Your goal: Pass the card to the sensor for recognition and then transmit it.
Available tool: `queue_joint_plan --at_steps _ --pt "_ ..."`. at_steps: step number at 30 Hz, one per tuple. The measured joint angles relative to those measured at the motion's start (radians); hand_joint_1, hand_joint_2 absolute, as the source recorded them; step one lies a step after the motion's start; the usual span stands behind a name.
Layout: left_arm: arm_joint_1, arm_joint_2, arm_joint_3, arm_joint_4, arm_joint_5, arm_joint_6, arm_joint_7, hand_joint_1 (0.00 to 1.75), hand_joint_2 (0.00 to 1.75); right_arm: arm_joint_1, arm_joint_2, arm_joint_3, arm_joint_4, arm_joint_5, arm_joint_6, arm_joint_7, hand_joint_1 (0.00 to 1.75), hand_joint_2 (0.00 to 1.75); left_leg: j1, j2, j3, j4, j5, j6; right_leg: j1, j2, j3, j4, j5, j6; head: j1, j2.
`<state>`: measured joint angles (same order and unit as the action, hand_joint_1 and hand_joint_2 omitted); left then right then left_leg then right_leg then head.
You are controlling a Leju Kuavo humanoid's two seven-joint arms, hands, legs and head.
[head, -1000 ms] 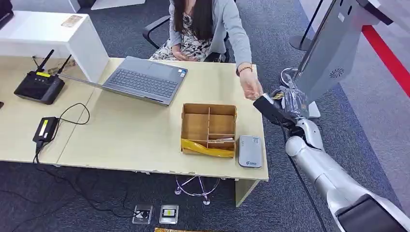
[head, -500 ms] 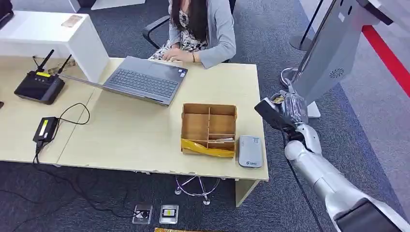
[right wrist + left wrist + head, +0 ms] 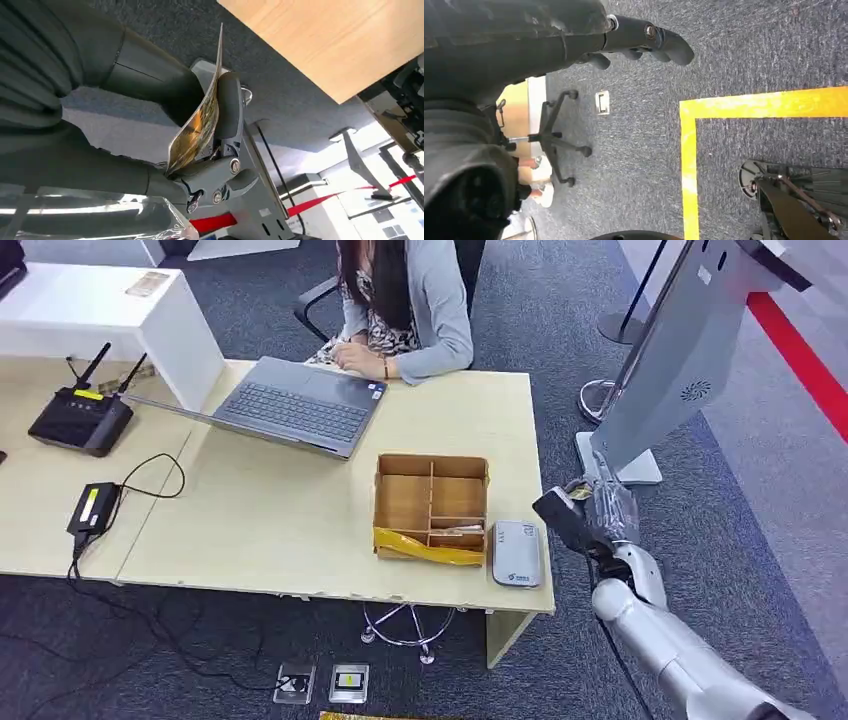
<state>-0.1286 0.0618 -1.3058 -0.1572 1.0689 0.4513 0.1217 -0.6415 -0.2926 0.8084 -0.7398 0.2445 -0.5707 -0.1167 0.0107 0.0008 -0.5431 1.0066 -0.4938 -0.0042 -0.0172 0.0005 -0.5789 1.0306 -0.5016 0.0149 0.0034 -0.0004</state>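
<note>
My right hand [image 3: 165, 125] pinches the card [image 3: 197, 122] beside the sensor [image 3: 516, 553].
Card stands edge-on off the table [image 3: 300, 510] edge, over open carpet.

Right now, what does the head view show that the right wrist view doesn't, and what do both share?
Head view alone: the grey card reader at the desk's near right corner, the divided cardboard box beside it, the open laptop and the seated person.

Right wrist view alone: a close view of the glossy gold card edge-on, pinched between thumb and fingers.

Both: the right hand, the gold card, a corner of the wooden desk, grey carpet and the grey kiosk stand.
</note>
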Motion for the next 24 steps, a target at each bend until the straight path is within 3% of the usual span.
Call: queue_joint_plan --at_steps 12,24 --pt "0.000 0.000 0.000 0.000 0.002 -0.001 0.029 0.00 0.00 0.092 -0.034 0.049 -0.173 0.013 0.002 0.022 1.75 1.75 0.000 0.000 0.000 0.000 0.000 0.000 0.000 0.000 0.000 0.000 0.000 0.000 0.000 0.000" --pt "-0.001 0.000 0.000 0.000 -0.003 -0.003 0.018 0.00 0.00 0.123 -0.033 0.098 -0.227 0.027 0.024 0.051 1.75 1.75 0.000 0.000 0.000 0.000 0.000 0.000 0.000 0.000 0.000 0.000 0.000 0.000 0.000 0.000"
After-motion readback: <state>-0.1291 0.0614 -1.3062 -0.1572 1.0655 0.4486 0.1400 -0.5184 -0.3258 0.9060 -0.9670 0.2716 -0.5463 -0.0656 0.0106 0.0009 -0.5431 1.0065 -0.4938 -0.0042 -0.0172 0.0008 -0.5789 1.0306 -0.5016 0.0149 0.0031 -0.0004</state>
